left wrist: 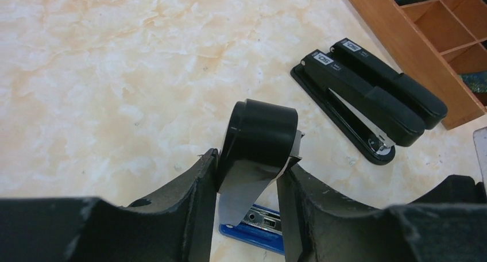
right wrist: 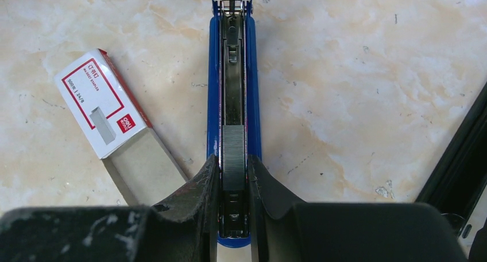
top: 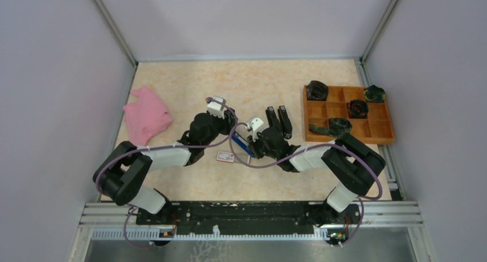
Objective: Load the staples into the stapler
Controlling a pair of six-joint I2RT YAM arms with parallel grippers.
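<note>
black arms (top: 131, 178), white links (top: 172, 156), purple cables (top: 105, 160), white wrist cameras (top: 216, 107), scuffed gripper fingers (right wrist: 185, 207)

Seen from above, the stapler (top: 246, 147) lies mid-table. The staples (top: 225, 156) sit just beside it at 8 o'clock. Two more staplers (top: 283, 120) lie near at 2 o'clock, with a compartment tray (top: 379, 128) beyond them toward 3 o'clock. A cloth (top: 147, 115) lies well apart at 10 o'clock.

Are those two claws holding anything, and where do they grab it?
The left gripper clamps the raised black lid of the blue stapler by its sides. The right gripper pinches the grey staple strip by its long edges, down in the opened stapler.
</note>
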